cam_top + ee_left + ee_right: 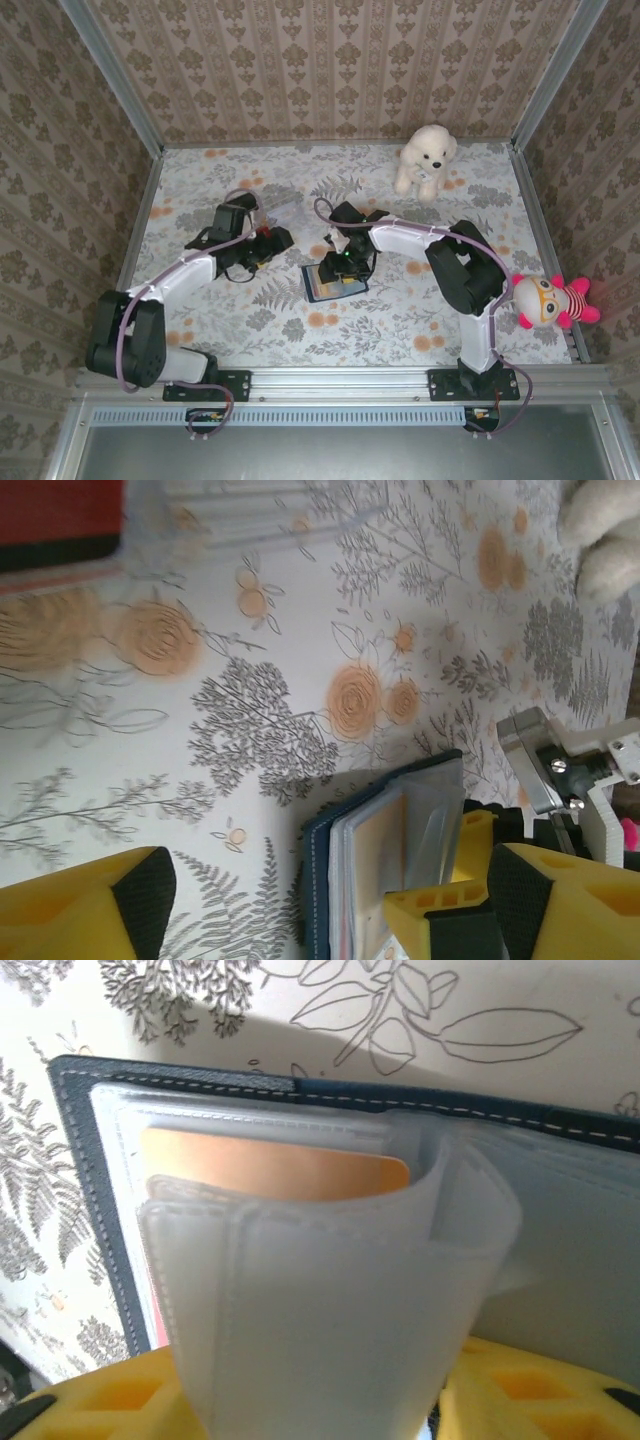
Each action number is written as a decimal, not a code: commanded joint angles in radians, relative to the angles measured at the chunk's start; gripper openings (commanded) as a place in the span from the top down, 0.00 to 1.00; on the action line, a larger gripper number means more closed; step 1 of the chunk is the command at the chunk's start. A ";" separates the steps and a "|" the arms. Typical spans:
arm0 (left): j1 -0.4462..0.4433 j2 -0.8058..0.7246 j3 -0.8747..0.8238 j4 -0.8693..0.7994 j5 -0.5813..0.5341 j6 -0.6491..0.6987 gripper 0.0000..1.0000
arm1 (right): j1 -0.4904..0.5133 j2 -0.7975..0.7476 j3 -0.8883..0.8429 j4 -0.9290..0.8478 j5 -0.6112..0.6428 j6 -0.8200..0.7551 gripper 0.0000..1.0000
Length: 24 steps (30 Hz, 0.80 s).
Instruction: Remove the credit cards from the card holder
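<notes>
The navy card holder [330, 287] lies open on the flowered table just left of centre. My right gripper [347, 262] is down on it, part open around a translucent sleeve leaf [330, 1290] that curls up towards the camera. A yellow-orange card [270, 1165] sits in a sleeve behind the leaf, and a red edge [152, 1300] peeks out at the left. My left gripper [268, 242] hangs open to the left of the holder [320, 880], its yellow fingers [90, 910] wide apart. A red card [55, 510] with a black strip below it lies in the clear box [250, 515].
The clear box [283, 212] stands behind the left gripper. A white plush dog [425, 158] sits at the back right and a pink-capped doll [555, 300] at the right edge. Patterned walls close the table on three sides.
</notes>
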<state>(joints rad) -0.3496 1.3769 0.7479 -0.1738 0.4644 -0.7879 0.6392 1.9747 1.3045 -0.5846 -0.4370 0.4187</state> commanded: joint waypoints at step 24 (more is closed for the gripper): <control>-0.217 0.228 0.024 0.302 0.040 -0.253 0.61 | -0.038 -0.058 -0.066 0.055 -0.048 0.012 0.58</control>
<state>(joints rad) -0.5503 1.5867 0.7753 0.0834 0.5220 -0.9840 0.6094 1.9495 1.2564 -0.5449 -0.4667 0.4221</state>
